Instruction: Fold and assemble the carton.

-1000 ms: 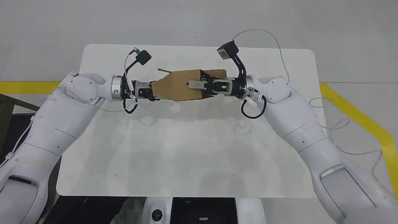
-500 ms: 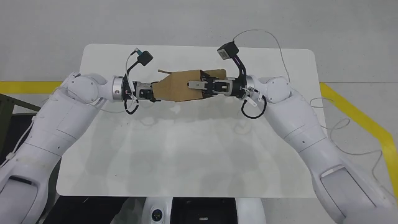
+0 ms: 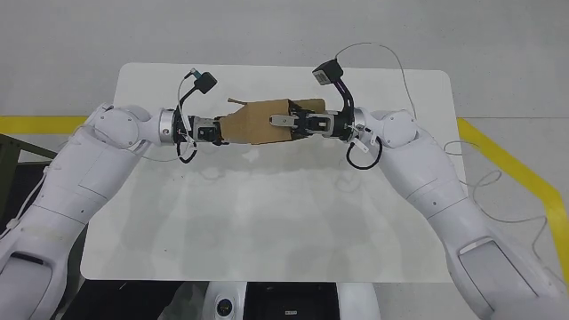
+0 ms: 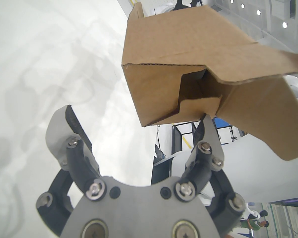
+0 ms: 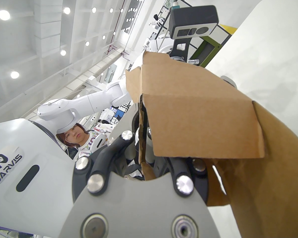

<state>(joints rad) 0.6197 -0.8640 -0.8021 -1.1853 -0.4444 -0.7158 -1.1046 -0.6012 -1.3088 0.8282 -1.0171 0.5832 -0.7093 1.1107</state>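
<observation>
A brown cardboard carton (image 3: 258, 122) hangs partly folded above the far middle of the white table (image 3: 267, 222), between my two arms. My right gripper (image 3: 286, 122) is shut on one wall of the carton (image 5: 196, 115); the cardboard edge runs down between its fingers (image 5: 139, 147). My left gripper (image 4: 139, 125) stands open at the opposite end of the carton (image 4: 168, 50), where loose flaps leave a gap into the inside. One of its fingertips (image 4: 207, 125) is right at the edge of a lower flap, and the other (image 4: 72, 120) is apart from the cardboard.
The table's far edge (image 3: 284, 68) runs just behind the carton. A yellow floor line (image 3: 36, 123) lies off both sides of the table. A loose cable (image 3: 400, 67) trails from my right wrist over the far right corner.
</observation>
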